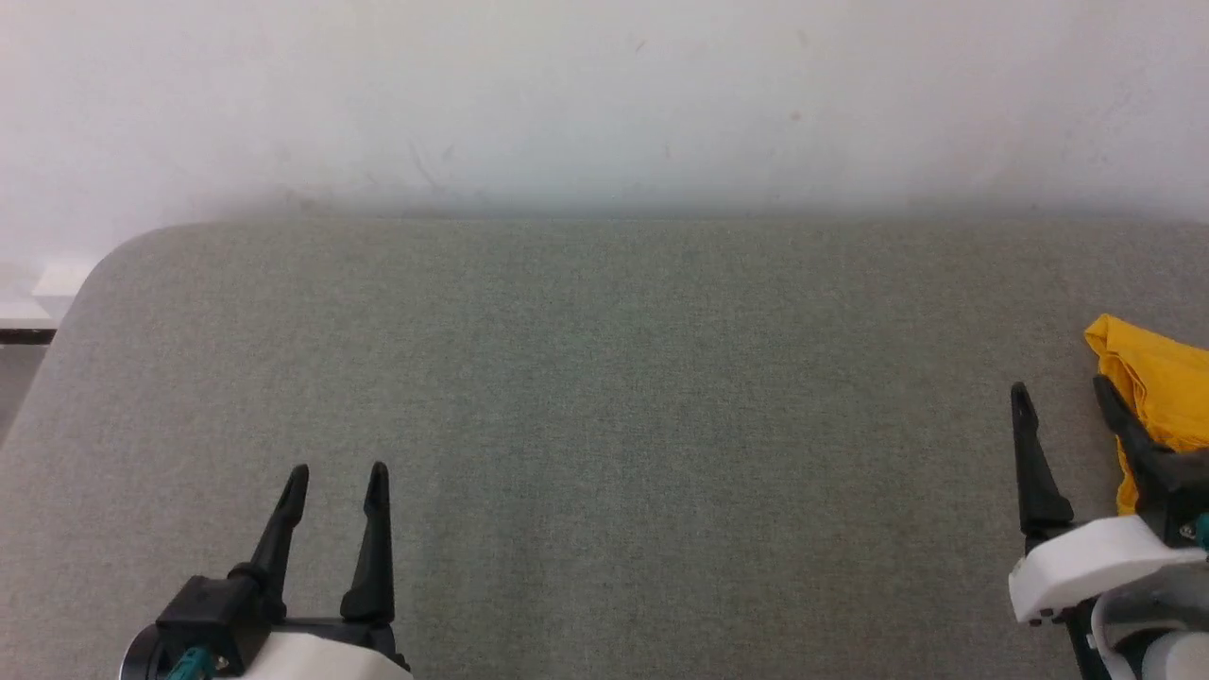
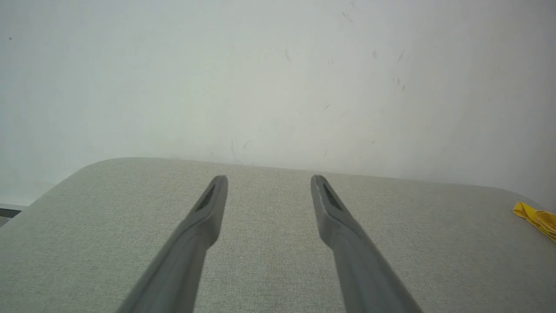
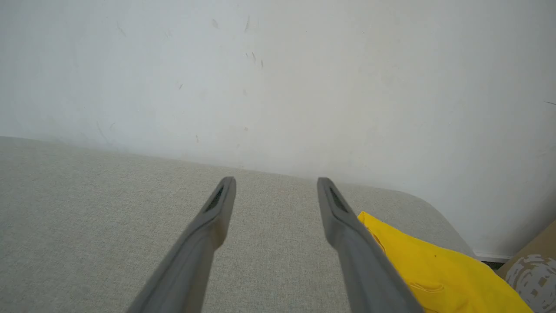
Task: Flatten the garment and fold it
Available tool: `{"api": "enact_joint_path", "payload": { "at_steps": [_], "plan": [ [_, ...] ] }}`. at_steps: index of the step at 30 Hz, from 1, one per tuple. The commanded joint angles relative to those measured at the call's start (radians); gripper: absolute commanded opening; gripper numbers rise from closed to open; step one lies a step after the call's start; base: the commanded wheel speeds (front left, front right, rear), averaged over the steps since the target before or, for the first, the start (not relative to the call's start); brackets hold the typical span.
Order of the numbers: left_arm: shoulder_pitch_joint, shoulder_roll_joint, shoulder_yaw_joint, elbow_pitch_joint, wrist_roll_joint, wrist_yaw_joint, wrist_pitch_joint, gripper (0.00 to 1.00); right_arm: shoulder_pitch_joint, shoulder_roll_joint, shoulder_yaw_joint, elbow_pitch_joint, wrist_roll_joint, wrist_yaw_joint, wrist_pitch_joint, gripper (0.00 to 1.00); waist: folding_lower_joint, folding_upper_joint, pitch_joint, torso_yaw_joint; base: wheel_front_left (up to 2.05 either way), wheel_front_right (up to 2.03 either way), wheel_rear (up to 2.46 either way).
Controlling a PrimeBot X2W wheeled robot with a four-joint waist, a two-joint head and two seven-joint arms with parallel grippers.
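Yellow garment (image 1: 1164, 378) mostly beyond the head view's right edge, partly behind the right tool (image 1: 1059, 385)

The left gripper (image 1: 340, 469) is pointing forward with its fingers spread wide apart. The right gripper (image 1: 1060, 385) is reaching farther ahead, also wide open and holding nothing.

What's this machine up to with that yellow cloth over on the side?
It is a two-armed robot meant to flatten and fold the yellow garment, and it has already folded it and let go of it. The garment lies folded at the right end of the grey fabric-covered table. The right gripper is open just beside it, with nothing between its fingers. The left gripper is open too, over bare table far from the cloth.
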Motion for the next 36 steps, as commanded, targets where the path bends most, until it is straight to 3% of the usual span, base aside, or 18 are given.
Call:
{"api": "enact_joint_path", "payload": {
  "at_steps": [1, 13, 24, 25, 36],
  "plan": [
    [0.024, -0.014, 0.01, 0.005, 0.014, -0.011, -0.006, 1.0, 0.031, 0.011, -0.002, 0.003, -0.014, -0.002, -0.019, 1.0, 0.0001, 0.0, -0.025, 0.017, 0.0, 0.0, 0.0],
    [0.098, -0.103, 0.064, 0.026, 0.125, -0.086, -0.006, 1.0, 0.126, 0.019, -0.011, 0.083, 0.044, -0.002, -0.122, 1.0, 0.0001, 0.0, -0.059, 0.026, 0.0, 0.0, 0.0],
    [0.12, -0.159, 0.105, 0.064, 0.157, -0.136, -0.006, 1.0, 0.121, 0.019, -0.003, 0.129, 0.062, -0.002, -0.151, 1.0, 0.0001, 0.0, -0.057, 0.02, 0.0, 0.0, 0.0],
    [0.111, -0.158, 0.105, 0.061, 0.149, -0.133, 0.0, 0.0, 0.122, 0.016, -0.004, 0.128, 0.056, 0.0, -0.146, 0.0, 0.0002, 0.0, -0.057, 0.02, 0.0, 0.0, 0.0],
    [0.103, -0.168, 0.115, 0.065, 0.162, -0.139, 0.01, 0.0, 0.117, 0.015, 0.001, 0.125, 0.054, 0.0, -0.14, 0.0, 0.0003, 0.0, -0.057, 0.02, 0.0, 0.0, 0.0]
  ]
}}
